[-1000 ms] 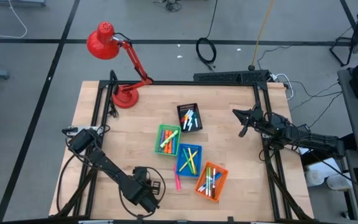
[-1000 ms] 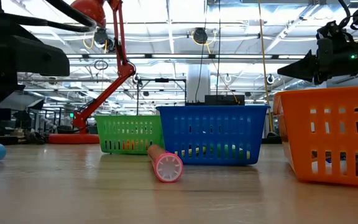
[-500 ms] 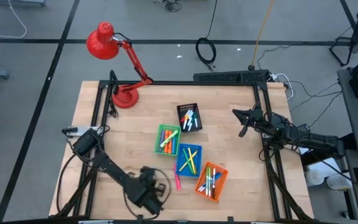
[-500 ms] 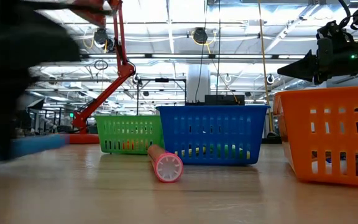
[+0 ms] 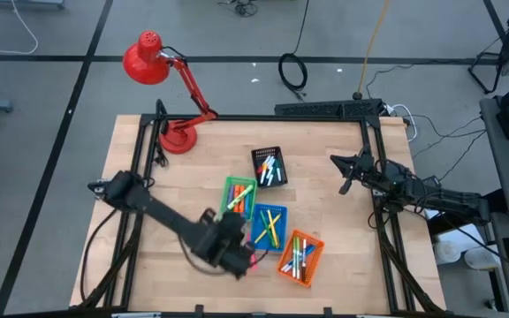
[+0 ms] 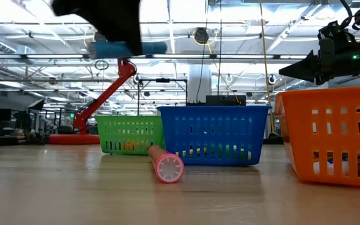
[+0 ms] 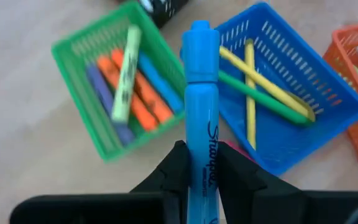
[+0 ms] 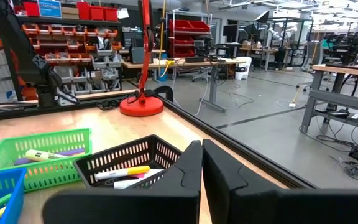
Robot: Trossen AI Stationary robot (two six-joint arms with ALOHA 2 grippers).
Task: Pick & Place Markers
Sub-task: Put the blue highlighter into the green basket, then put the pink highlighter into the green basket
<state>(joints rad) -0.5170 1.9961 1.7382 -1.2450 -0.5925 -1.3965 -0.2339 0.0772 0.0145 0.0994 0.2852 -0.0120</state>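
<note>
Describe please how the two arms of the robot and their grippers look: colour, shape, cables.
Both arms are dark, nearly black, built of slim jointed segments. The left gripper ends in two black wedge-shaped fingers. The right gripper has two black wedge-shaped fingers that taper to a point. In the high view, black cables loop beside the left arm and run along the right arm.

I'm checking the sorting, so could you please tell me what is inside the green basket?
The green basket holds a pale yellow-green marker lying across orange, blue and purple ones. Whatever sits beneath them on the basket floor is covered.
</note>
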